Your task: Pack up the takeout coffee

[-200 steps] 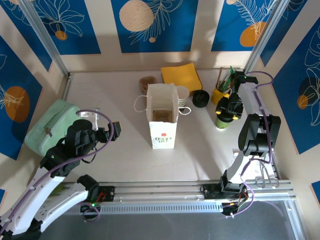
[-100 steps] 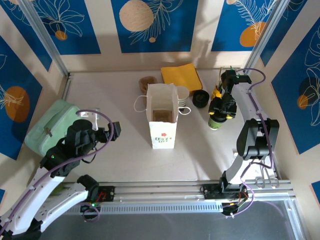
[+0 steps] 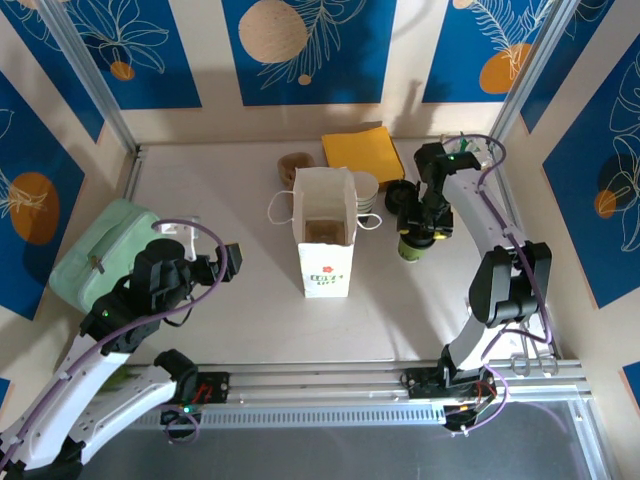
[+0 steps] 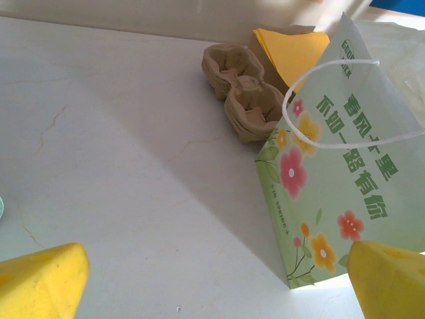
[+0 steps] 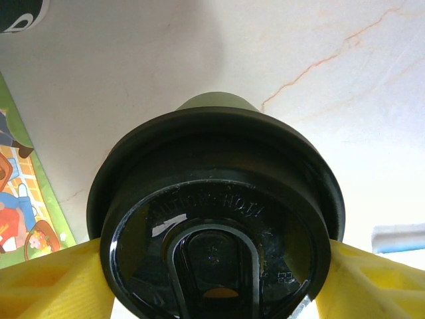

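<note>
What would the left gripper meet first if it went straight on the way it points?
Likely the bare table, just left of the bag; the left gripper, open, tilts down. The carrier lies farther on. Depth is unclear.

Pale marbled desk (image 3: 250,310). White paper bag (image 3: 326,245) stands upright mid-desk. Brown cup carrier (image 3: 296,165) and yellow napkins (image 3: 362,152) lie behind it. White cups (image 3: 366,195) just beside its right, black round piece (image 3: 399,194) further right. Mint pouch (image 3: 100,250) at left edge.
</note>
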### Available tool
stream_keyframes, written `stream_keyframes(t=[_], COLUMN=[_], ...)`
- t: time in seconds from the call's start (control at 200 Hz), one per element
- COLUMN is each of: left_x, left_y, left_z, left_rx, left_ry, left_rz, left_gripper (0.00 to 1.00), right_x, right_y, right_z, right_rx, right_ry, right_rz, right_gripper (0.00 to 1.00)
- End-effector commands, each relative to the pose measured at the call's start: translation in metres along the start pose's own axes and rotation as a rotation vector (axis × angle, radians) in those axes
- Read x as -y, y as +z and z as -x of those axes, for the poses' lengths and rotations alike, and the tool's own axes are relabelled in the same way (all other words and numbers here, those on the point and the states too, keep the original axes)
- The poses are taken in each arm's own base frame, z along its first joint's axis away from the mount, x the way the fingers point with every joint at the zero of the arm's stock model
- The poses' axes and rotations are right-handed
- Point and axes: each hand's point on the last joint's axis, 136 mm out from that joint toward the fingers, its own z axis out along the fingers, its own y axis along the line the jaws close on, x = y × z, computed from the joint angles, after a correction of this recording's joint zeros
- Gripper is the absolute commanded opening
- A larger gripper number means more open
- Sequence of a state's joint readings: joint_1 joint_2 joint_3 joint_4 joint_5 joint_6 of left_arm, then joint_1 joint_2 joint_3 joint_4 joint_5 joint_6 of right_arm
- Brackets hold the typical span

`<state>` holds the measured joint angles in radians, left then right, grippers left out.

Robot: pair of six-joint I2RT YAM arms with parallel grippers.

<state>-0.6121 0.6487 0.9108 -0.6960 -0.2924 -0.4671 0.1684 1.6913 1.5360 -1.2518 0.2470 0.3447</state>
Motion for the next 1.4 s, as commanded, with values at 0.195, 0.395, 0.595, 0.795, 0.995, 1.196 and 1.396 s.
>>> stream_keyframes(t=[0.195, 0.395, 0.595, 0.795, 0.995, 1.196, 1.396], left_x=[0.003, 0.004, 0.003, 0.002, 0.001, 0.001, 0.005], left_y=[0.000, 0.001, 0.001, 0.000, -0.002, -0.002, 0.001], left_z=[0.001, 0.001, 0.000, -0.001, -0.001, -0.002, -0.006], left_rx=[0.002, -0.001, -0.005, -0.005, -0.001, -0.004, -0.017], left_ry=[-0.006, -0.007, -0.010, -0.012, -0.012, -0.013, -0.014], left_rz=[-0.013, -0.014, -0.011, -0.013, -0.011, -0.012, -0.033], left_gripper=[0.99, 0.99, 0.99, 0.99, 0.99, 0.99, 0.99], right_x=[-0.006, -0.007, -0.005, -0.009, -0.006, -0.008, -0.019], right_y=[0.029, 0.039, 0.050, 0.052, 0.037, -0.003, -0.057], right_z=[-0.010, -0.014, -0.020, -0.021, -0.021, -0.025, -0.036], right_rx=[-0.070, -0.083, -0.105, -0.114, -0.106, -0.064, -0.008], right_ry=[0.009, 0.014, 0.022, 0.015, -0.008, -0.015, -0.054], right_rz=[-0.003, -0.002, -0.007, 0.005, -0.025, -0.024, -0.018], right_gripper=[0.73, 0.75, 0.78, 0.74, 0.71, 0.72, 0.71])
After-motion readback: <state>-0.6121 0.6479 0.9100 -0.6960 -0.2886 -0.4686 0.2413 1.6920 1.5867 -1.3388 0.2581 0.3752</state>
